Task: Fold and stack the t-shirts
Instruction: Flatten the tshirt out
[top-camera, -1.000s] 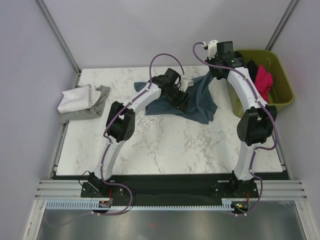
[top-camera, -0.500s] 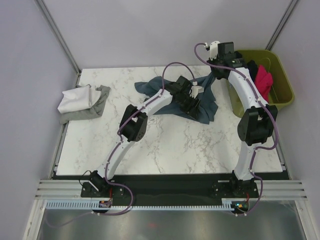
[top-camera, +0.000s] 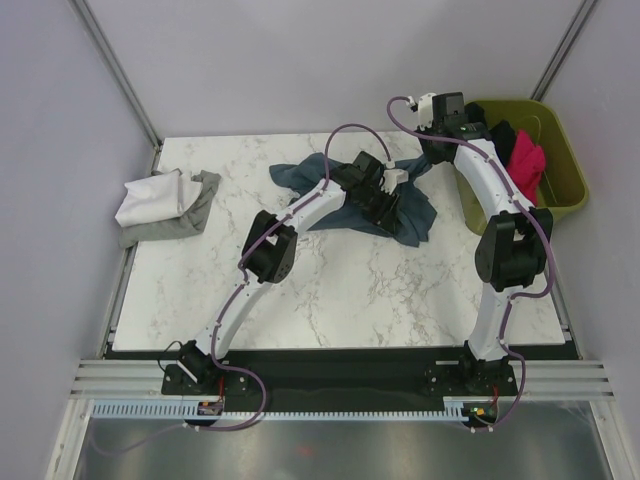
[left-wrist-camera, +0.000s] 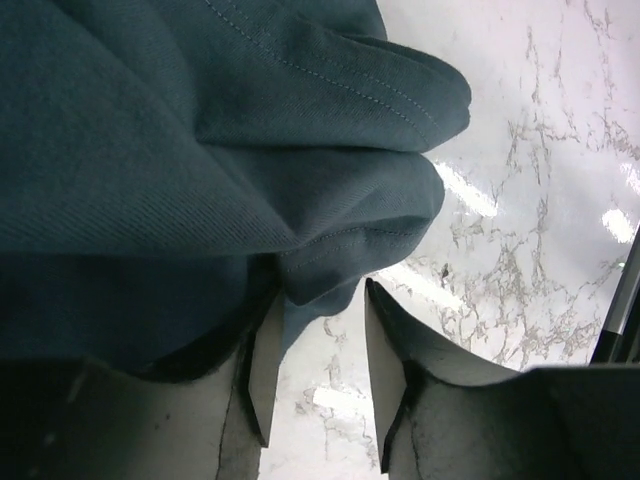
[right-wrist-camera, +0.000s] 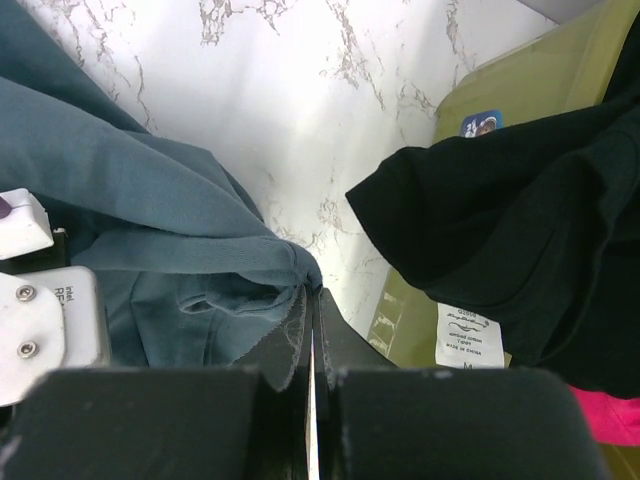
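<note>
Arms first: my left arm (top-camera: 300, 215) stretches diagonally from its base across the marble table (top-camera: 330, 290) to the far middle, elbow raised, wrist tipped down over the crumpled blue-grey shirt (top-camera: 415, 215). On the wrist view the left gripper (left-wrist-camera: 320, 375) has its jaws apart, and a rounded fold of the shirt hangs down just into the top of the gap; I cannot see either finger pressing on it. My right arm (top-camera: 495, 190) rises from its base, bends at the elbow by the table's right edge and arches back toward the far right corner of the shirt. The right gripper (right-wrist-camera: 310, 330) has its fingers pressed together on a thin edge of the blue-grey cloth, which bunches up to the pinch point. The shirt lies heaped on the far half of the table, one lobe spreading left of the left wrist, the rest beneath and between the two grippers. Just beside the right gripper stands the olive-green bin (top-camera: 570, 190), with a black shirt (right-wrist-camera: 520, 220) draped over its near wall, a white tag (right-wrist-camera: 468, 335) showing, and a pink shirt (top-camera: 527, 155) inside. Well apart, at the table's left edge, a white shirt (top-camera: 150, 198) lies on a grey shirt (top-camera: 200, 200).
</note>
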